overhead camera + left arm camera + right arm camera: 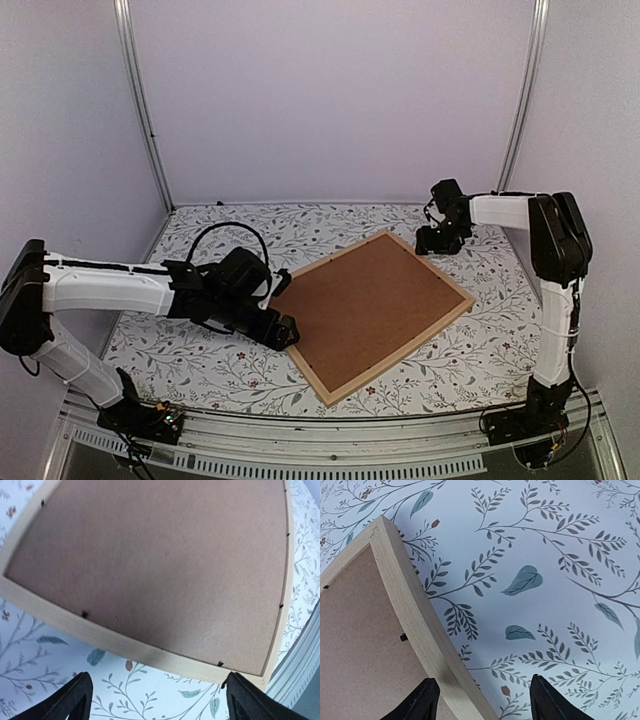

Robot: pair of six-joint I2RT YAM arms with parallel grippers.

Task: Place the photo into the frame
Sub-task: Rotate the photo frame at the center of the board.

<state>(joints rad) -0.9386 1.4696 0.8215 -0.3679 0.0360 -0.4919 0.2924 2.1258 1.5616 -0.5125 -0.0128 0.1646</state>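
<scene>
The light wood frame [402, 350] lies face down and askew in the middle of the table, with the plain brown backing board [368, 305] filling it. The photo is hidden; no print shows in any view. My left gripper [285, 333] is open and empty, low at the frame's left edge; in the left wrist view its fingertips [75, 700] stand wide apart just short of the frame's rim [125, 647]. My right gripper [438, 240] is open and empty at the frame's far corner; its jaws straddle the rim [415, 610], one over the board [360, 645], one over the cloth.
A floral tablecloth [470, 350] covers the table. Small black tabs [84, 614] line the frame's inner edge over the board. A black cable [215, 235] loops behind the left arm. A metal rail [330, 445] runs along the near edge; walls close in on three sides.
</scene>
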